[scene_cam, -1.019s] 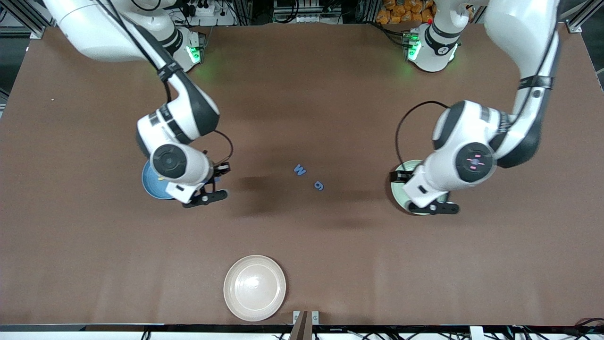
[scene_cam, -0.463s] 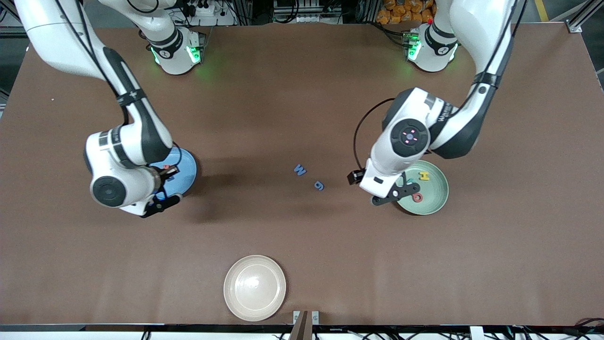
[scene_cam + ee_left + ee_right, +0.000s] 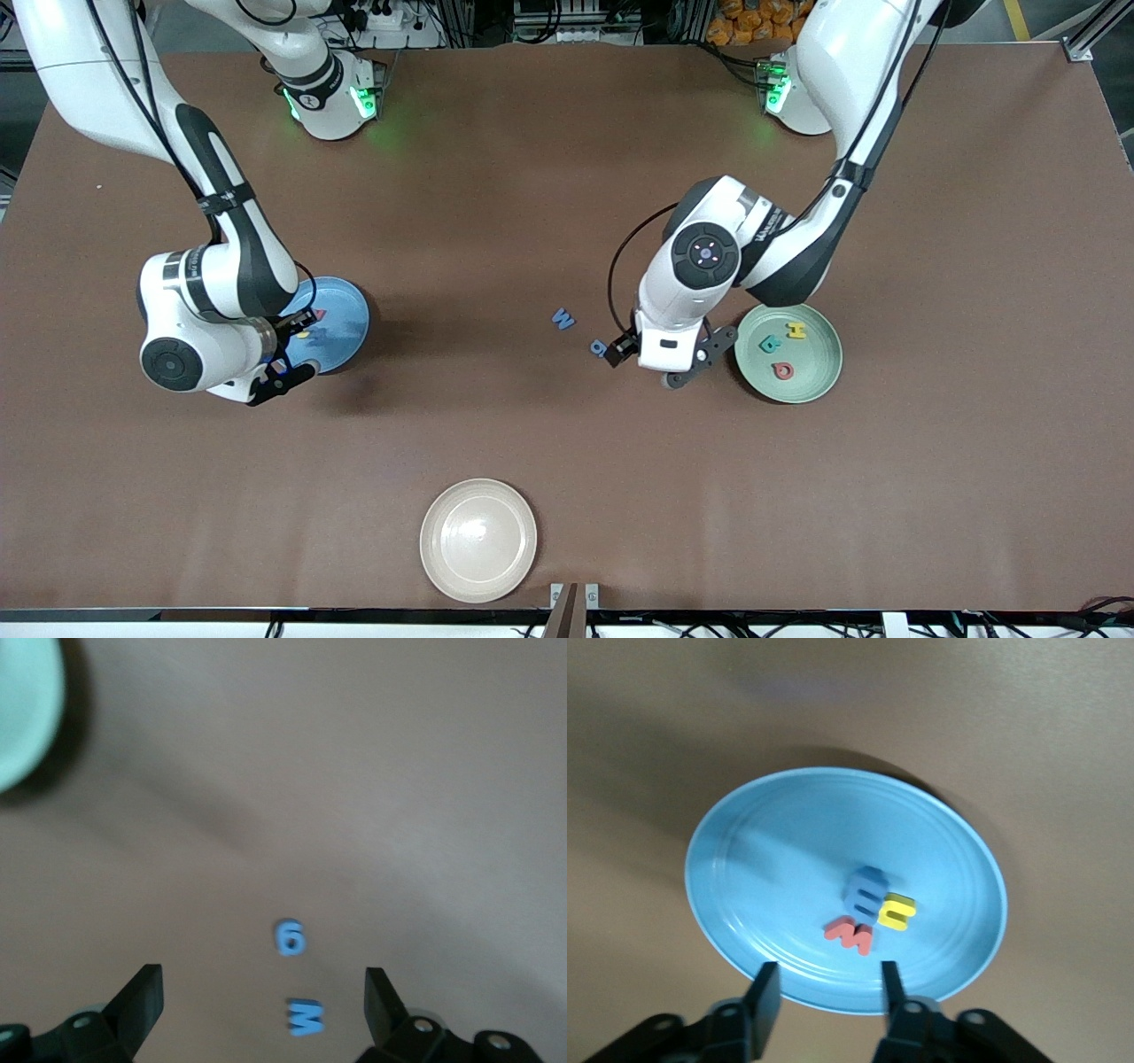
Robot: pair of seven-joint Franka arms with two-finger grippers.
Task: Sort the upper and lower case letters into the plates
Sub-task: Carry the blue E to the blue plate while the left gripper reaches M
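The blue plate (image 3: 347,310) holds a blue letter (image 3: 866,889), a yellow letter (image 3: 899,911) and a red-pink letter (image 3: 850,935). My right gripper (image 3: 282,369) is open and empty over this plate's edge nearer the right arm's end of the table, as the right wrist view (image 3: 829,997) shows. The pale green plate (image 3: 817,361) holds a yellow letter (image 3: 797,330), a teal letter (image 3: 770,344) and a red-pink letter (image 3: 783,370). A blue M (image 3: 563,318) and a blue g (image 3: 600,347) lie on the table. My left gripper (image 3: 689,361) is open and empty between the g and the green plate. The left wrist view shows its gripper (image 3: 262,1005) with the g (image 3: 290,937) and the M (image 3: 305,1017).
A cream-beige plate (image 3: 478,540) stands near the table's front edge, nearer to the front camera than everything else. A part of the green plate (image 3: 22,709) shows in the left wrist view.
My left gripper moved off the green plate toward the two blue letters. My right gripper moved from beside the blue plate, across it, toward the right arm's end of the table.
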